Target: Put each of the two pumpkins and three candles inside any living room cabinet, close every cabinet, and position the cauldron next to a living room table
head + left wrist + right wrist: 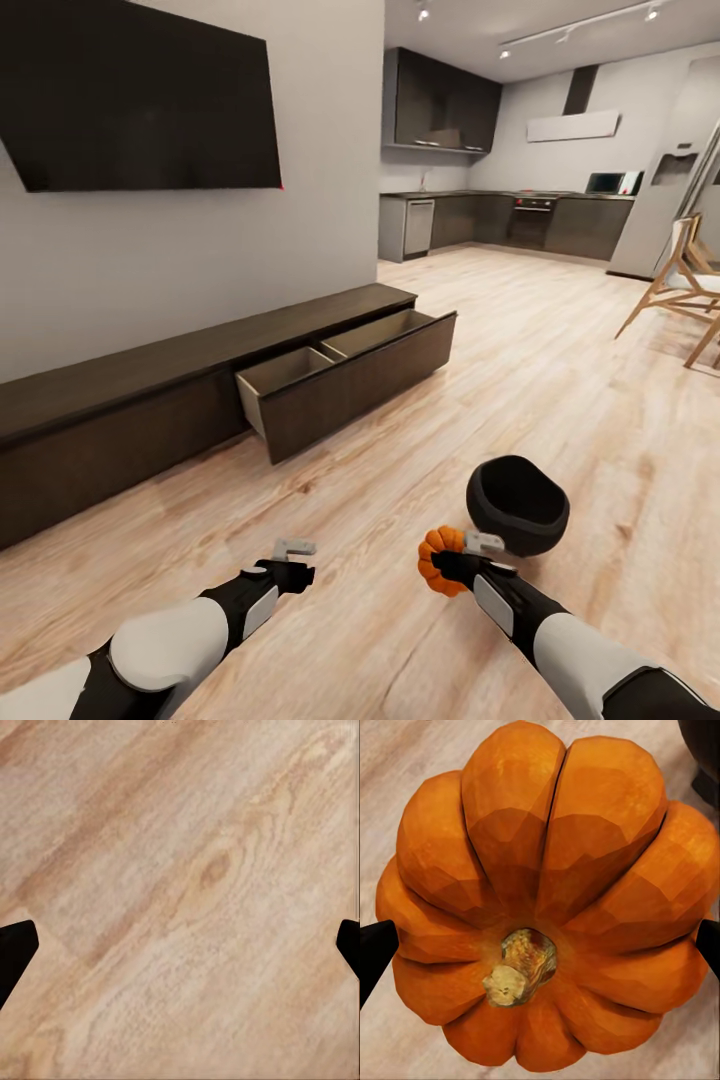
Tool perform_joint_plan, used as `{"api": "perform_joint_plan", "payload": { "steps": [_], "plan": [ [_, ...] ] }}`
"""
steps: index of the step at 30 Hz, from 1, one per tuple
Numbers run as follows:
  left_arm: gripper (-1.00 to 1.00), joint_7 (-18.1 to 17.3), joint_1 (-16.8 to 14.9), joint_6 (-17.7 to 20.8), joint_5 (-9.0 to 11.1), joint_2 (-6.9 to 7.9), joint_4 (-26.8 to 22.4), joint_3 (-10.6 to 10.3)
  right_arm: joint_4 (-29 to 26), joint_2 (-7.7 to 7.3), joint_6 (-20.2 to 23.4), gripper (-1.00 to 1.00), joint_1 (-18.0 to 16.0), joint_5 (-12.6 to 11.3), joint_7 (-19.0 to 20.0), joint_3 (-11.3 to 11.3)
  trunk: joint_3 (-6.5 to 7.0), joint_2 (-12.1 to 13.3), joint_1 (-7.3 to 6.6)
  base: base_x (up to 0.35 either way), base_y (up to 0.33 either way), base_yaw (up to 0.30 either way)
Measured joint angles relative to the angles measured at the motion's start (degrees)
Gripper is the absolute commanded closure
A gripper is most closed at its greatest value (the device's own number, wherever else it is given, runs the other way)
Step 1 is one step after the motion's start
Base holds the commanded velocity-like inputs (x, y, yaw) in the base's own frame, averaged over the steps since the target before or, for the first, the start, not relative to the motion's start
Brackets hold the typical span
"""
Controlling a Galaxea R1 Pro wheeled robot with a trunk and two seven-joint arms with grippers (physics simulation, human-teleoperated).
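Your right gripper (462, 560) sits over a small orange pumpkin (438, 563) low above the plank floor (560, 380). In the right wrist view the pumpkin (547, 900) lies between both fingertips, stem facing the camera, apparently clamped. The open cabinet drawer (345, 375) lies ahead and to the left, well apart; its long axis runs along the wall. The black cauldron (517, 505) stands just beyond that gripper. Your left gripper (293, 553) hangs forward with its fingers apart and nothing between them.
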Motion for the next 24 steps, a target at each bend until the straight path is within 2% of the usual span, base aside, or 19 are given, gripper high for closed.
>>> {"api": "perform_joint_plan", "payload": {
  "steps": [9, 24],
  "plan": [
    [-1.00, 0.00, 0.00, 0.01, 0.00, 0.05, 0.01, 0.03, 0.01, 0.00, -0.01, 1.00, 0.00, 0.03, -0.04, 0.10, 0.00, 0.00, -0.01, 0.162, -0.199, 0.260],
    [-1.00, 0.00, 0.00, -0.05, 0.00, 0.06, 0.02, 0.10, 0.02, -0.01, 0.00, 1.00, 0.01, 0.03, -0.05, 0.21, -0.01, 0.00, 0.01, 0.035, -0.010, 0.293]
  ]
}}
